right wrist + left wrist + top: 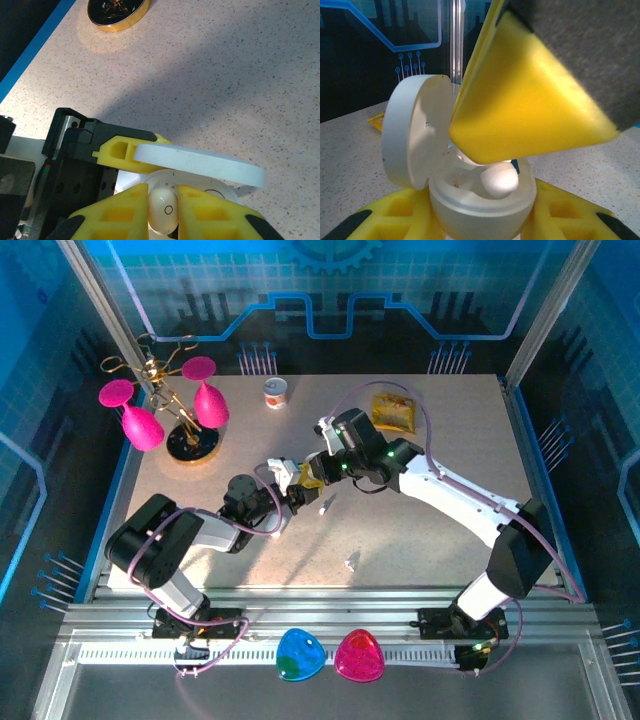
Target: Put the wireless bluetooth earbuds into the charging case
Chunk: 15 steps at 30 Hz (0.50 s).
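The table (470, 420) has a pale, speckled top with a blue strip (118, 485) along its left edge. At the far left stands a round black base (190, 445) with a gold rim, carrying a gold rack (160, 370) hung with pink glasses (143, 425). A small tin (275, 392) sits near the far edge, and a yellow packet (393, 410) lies to its right, well apart from it. A tiny white earbud (351, 561) lies alone toward the near edge. A second white piece (323, 508) lies nearer the middle.
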Each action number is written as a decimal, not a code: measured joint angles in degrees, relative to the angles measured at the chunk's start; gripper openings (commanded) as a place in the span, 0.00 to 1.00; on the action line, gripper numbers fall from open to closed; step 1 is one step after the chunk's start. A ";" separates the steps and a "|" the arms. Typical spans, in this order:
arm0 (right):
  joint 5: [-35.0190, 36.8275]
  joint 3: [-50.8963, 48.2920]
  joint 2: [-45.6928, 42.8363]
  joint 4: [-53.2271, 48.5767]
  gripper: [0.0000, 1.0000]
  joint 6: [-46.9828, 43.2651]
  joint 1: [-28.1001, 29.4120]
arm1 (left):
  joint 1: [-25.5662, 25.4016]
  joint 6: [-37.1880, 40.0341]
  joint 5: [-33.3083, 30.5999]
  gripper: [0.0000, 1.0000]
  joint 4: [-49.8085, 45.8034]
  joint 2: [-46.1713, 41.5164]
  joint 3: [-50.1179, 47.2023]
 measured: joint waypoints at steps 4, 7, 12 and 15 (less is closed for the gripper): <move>0.68 0.02 0.22 -0.24 0.13 -0.61 0.00 | 0.00 -0.02 0.02 0.21 -0.04 -0.20 0.00; 0.63 0.35 0.85 -0.22 0.14 -0.81 0.07 | 0.00 -0.02 0.00 0.21 -0.35 -0.24 0.00; -0.33 0.66 1.62 -0.24 0.21 -1.57 0.66 | 0.00 -0.02 -0.02 0.21 -0.85 -0.31 0.00; -1.01 0.72 1.66 -0.44 0.24 -2.16 0.72 | 0.00 -0.02 -0.20 0.22 -0.94 -0.37 0.00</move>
